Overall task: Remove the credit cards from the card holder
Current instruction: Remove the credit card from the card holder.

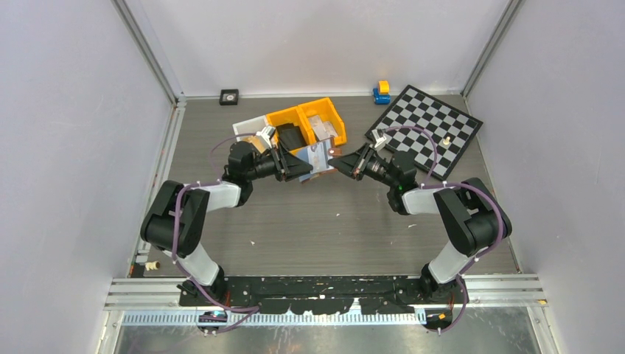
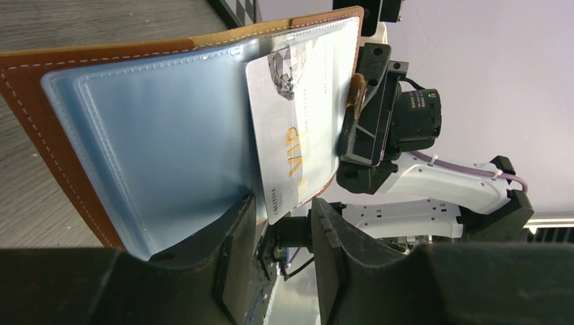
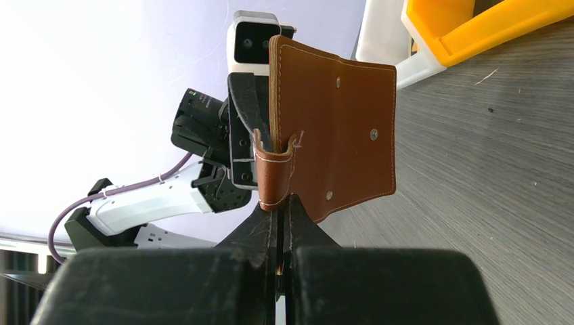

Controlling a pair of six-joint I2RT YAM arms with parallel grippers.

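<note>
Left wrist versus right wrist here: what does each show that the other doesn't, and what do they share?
Left wrist only: the inside of the holder, with pale blue sleeves, a silver card sticking out of one, and the left gripper open at the card's near end. Right wrist only: the brown outside with its snaps, and a yellow bin. Both: the holder off the table, its strap pinched by the shut right gripper.
</note>
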